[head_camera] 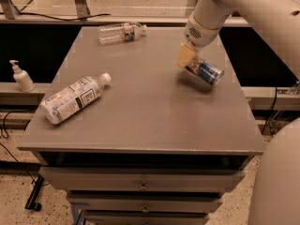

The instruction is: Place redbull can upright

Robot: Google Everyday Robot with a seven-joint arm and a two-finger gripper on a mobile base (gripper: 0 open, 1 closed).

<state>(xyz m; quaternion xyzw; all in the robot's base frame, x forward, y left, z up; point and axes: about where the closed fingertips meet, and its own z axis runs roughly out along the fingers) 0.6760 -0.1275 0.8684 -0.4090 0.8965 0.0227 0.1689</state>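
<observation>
End effector [189, 64] over right rear of tabletop [150, 111], closed on one end of redbull can [209, 72]. Can tilted, near horizontal, seemingly just clear of surface. Grasp done; righting and setting down upright remain

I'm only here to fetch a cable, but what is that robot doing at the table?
The robot's arm reaches down over the right rear part of the grey table, with its gripper at one end of the redbull can. The can is on its side, not yet upright. Two clear plastic bottles also lie on their sides, the near bottle front left and the far bottle by the back edge.
</observation>
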